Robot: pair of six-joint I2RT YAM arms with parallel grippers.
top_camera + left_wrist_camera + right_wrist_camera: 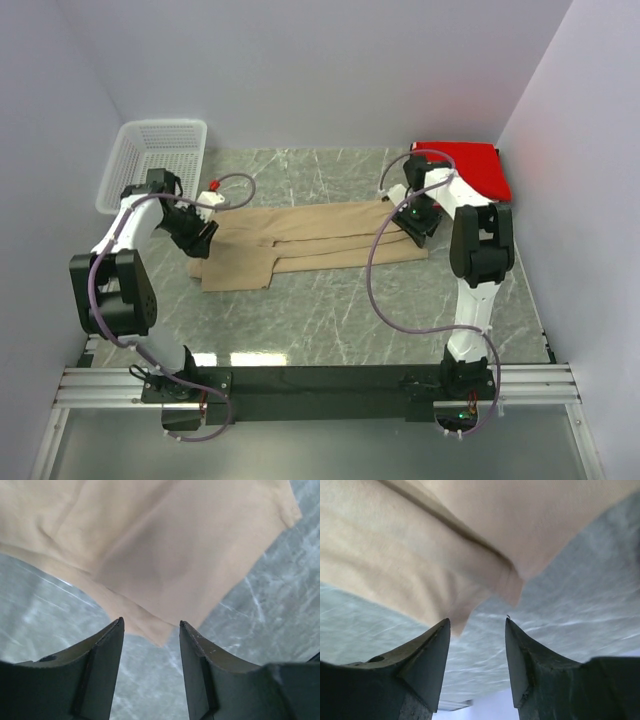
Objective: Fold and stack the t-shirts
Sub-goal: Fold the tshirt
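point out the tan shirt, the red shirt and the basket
tan t-shirt (300, 238): top external view, middle of the cloth
red t-shirt (468, 160): top external view, its flat upper face
white mesh basket (160, 150): top external view, bare mesh inside

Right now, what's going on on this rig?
Two arms are working on a tan t-shirt that lies stretched sideways on the table, apparently folded into a long band. The left end effector is at its left end and the right end effector at its right end. Both are open and hold nothing, with cloth just past the fingertips. A red t-shirt sits folded at the far right, and a white mesh basket at the far left.
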